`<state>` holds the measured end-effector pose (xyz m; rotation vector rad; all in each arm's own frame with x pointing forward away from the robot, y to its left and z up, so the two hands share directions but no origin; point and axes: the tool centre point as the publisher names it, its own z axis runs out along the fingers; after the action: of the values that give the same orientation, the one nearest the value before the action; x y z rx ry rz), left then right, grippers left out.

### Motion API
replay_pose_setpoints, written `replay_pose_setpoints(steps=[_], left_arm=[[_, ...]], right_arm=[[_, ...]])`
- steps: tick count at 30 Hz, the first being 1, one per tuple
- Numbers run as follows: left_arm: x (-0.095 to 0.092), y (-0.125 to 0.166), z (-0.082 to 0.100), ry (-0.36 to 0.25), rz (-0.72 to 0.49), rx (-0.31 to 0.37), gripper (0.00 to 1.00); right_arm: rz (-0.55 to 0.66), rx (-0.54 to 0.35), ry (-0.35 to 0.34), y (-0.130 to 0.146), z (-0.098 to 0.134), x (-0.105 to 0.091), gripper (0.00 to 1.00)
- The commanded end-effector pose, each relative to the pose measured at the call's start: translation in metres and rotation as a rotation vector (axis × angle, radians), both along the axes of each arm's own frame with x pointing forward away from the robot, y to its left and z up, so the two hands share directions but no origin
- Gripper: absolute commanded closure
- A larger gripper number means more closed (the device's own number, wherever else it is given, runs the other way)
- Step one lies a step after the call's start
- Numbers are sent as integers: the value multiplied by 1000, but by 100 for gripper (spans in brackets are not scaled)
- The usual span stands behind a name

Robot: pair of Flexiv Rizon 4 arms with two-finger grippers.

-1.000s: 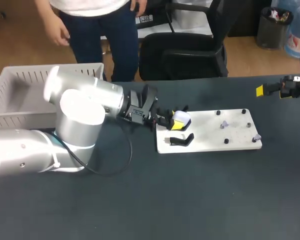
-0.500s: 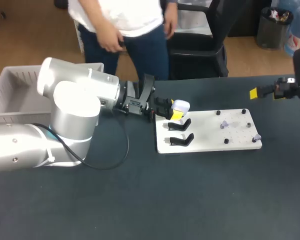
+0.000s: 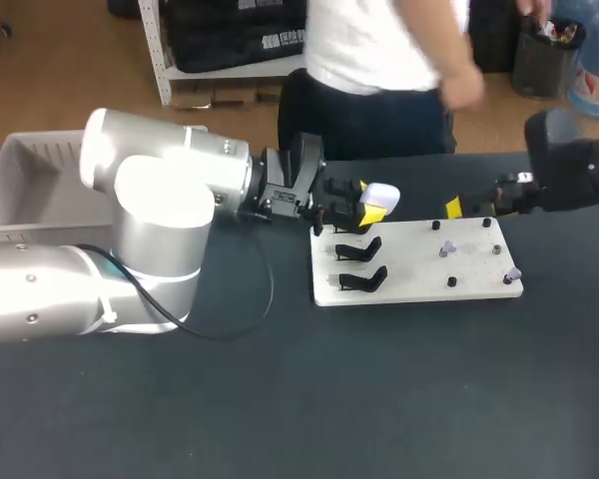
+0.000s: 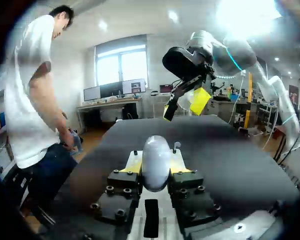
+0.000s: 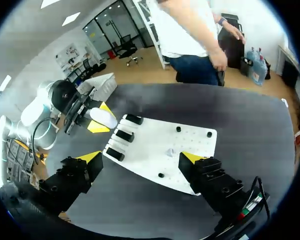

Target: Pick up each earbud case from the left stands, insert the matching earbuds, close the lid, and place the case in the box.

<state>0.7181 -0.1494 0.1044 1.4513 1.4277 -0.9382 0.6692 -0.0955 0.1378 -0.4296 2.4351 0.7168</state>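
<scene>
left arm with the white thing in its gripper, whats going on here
The left gripper is shut on a white earbud case, holding it at the far left corner of the white board, next to the black stands, which look empty. The right gripper hangs open near the board's far right side, holding nothing. The white box sits at the table's left.
</scene>
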Motion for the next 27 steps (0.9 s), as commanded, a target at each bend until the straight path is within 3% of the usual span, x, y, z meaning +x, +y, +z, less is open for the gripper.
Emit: replay_pose_setpoints(steps=[1, 10, 27], left_arm=[[-3, -8, 4, -18, 1, -7, 100], [-13, -25, 16, -57, -47, -12, 100], [-31, -29, 16, -80, -75, 4, 100]], right_arm=[[15, 17, 13, 13, -7, 4, 0], [52, 30, 39, 31, -18, 6, 0], [76, 18, 28, 40, -11, 13, 0]])
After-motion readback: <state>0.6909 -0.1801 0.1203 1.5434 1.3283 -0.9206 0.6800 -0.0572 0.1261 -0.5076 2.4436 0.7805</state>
